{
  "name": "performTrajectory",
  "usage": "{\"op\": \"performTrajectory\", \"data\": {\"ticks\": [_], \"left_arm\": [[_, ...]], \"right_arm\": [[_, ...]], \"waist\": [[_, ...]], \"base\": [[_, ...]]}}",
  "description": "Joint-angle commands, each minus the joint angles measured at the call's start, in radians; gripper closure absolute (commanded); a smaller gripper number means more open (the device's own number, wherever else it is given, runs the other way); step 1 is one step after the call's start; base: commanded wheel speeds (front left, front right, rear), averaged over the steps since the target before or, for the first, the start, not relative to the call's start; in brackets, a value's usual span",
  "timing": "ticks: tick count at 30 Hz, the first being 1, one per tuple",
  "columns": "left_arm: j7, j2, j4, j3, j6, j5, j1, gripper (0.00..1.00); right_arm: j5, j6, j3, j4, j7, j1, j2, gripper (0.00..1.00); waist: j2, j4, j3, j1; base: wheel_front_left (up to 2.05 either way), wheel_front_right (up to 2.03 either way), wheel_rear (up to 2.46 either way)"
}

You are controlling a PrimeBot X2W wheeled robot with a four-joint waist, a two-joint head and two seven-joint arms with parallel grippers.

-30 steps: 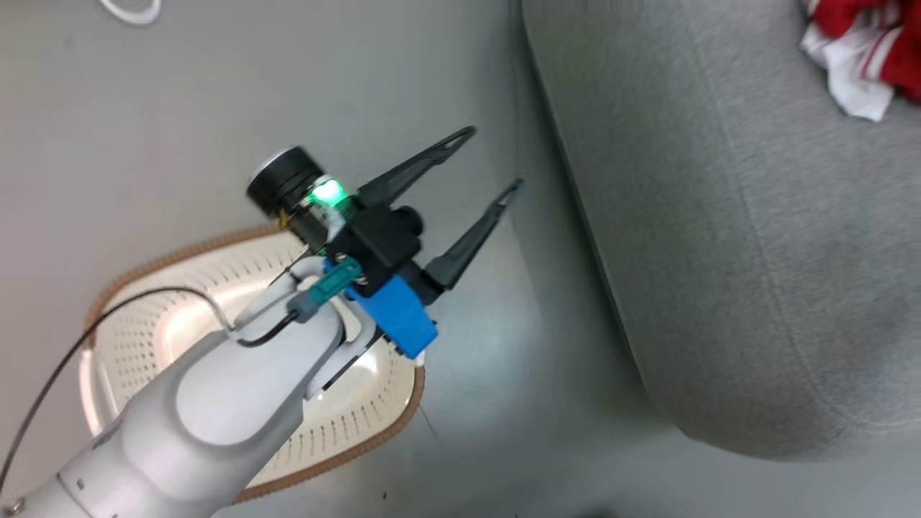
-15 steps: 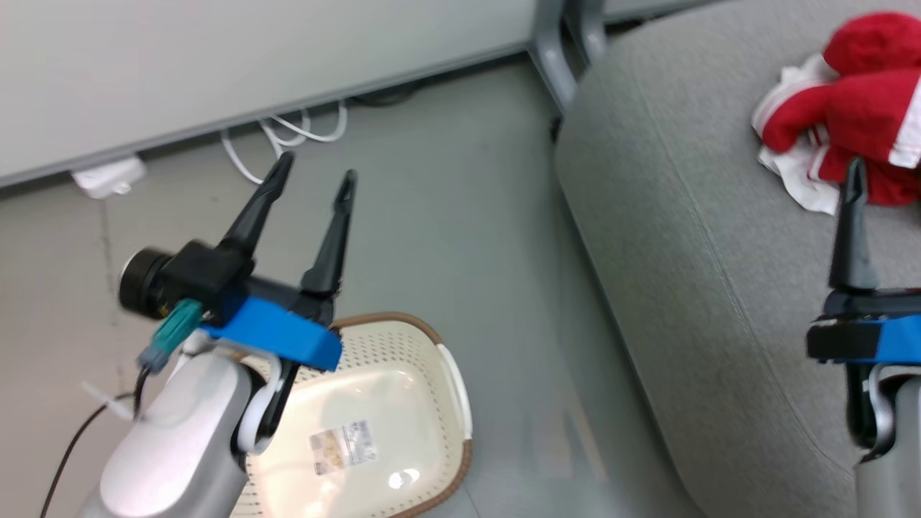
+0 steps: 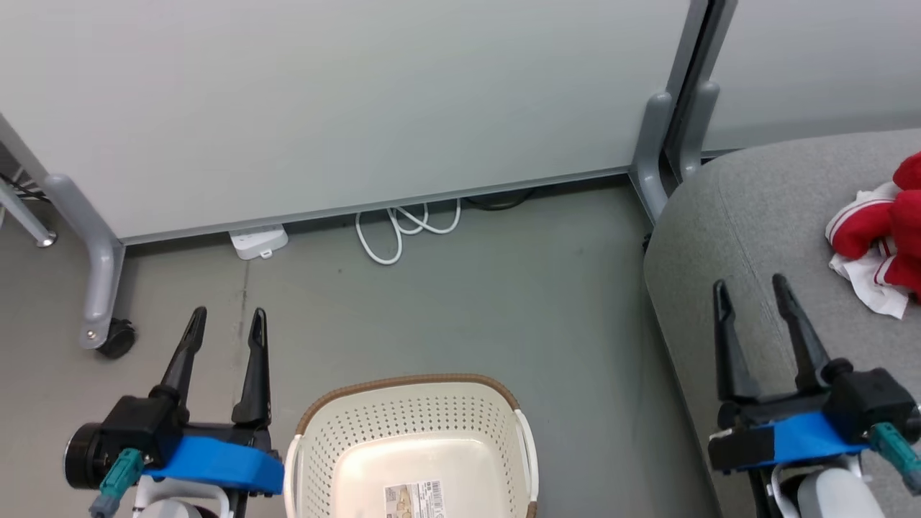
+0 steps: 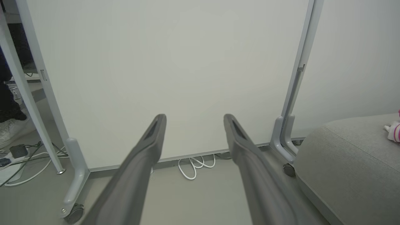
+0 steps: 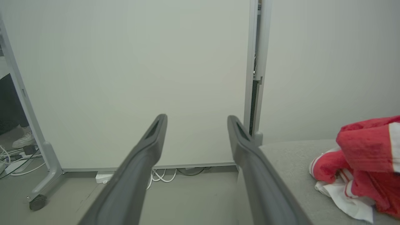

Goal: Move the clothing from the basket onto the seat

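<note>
The cream perforated basket (image 3: 410, 410) with a brown rim stands on the floor at the bottom middle; only a label sticker shows inside it. The red and white clothing (image 3: 881, 237) lies bunched on the grey seat (image 3: 755, 216) at the right, also seen as clothing (image 5: 362, 162) on the seat (image 5: 287, 159) from the right wrist. My left gripper (image 3: 227, 320) hangs open to the left of the basket, nothing between its fingers. My right gripper (image 3: 748, 288) is open over the seat's near edge, left of the clothing. Both pairs of fingers (image 4: 147, 150) (image 5: 150, 147) point toward the wall.
A pale partition wall (image 3: 324, 93) with grey legs and a castor (image 3: 115, 338) stands behind. White cable loops (image 3: 403, 226) and a power strip (image 3: 257, 241) lie at its foot. Grey floor (image 3: 468, 302) lies between the basket and the seat.
The head view has swung up to face the wall. Both arms now stand side by side, fingers pointing forward; the left gripper has moved from over the basket to its left side.
</note>
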State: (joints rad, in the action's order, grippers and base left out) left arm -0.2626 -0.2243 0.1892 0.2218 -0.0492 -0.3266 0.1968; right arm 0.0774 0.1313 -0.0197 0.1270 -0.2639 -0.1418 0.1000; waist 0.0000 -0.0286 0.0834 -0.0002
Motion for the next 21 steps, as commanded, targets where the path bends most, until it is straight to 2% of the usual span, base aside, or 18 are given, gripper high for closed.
{"op": "performTrajectory", "data": {"ticks": [1, 7, 12, 21], "left_arm": [[-0.003, 0.010, -0.008, -0.017, 0.009, 0.011, -0.021, 0.00], [-0.003, 0.078, -0.008, -0.081, 0.066, 0.069, -0.110, 0.00], [-0.003, 0.117, 0.004, -0.128, 0.105, 0.106, -0.124, 0.00], [-0.003, 0.154, 0.016, -0.188, 0.142, 0.146, -0.140, 0.00]], "right_arm": [[0.005, -0.001, 0.008, 0.007, -0.001, 0.029, -0.009, 0.00], [0.020, -0.001, 0.029, 0.044, -0.001, 0.104, -0.030, 0.00], [0.030, -0.001, 0.034, 0.069, -0.001, 0.131, -0.042, 0.00], [0.039, -0.001, 0.033, 0.084, -0.001, 0.142, -0.050, 0.00]], "waist": [[0.0000, 0.029, -0.031, 0.0002], [0.0000, 0.053, -0.061, 0.0002], [0.0000, 0.062, -0.070, 0.0002], [0.0000, 0.064, -0.079, 0.0002]], "base": [[0.00, 0.00, 0.00], [0.00, 0.00, 0.00], [0.00, 0.00, 0.00], [0.00, 0.00, 0.00]]}}
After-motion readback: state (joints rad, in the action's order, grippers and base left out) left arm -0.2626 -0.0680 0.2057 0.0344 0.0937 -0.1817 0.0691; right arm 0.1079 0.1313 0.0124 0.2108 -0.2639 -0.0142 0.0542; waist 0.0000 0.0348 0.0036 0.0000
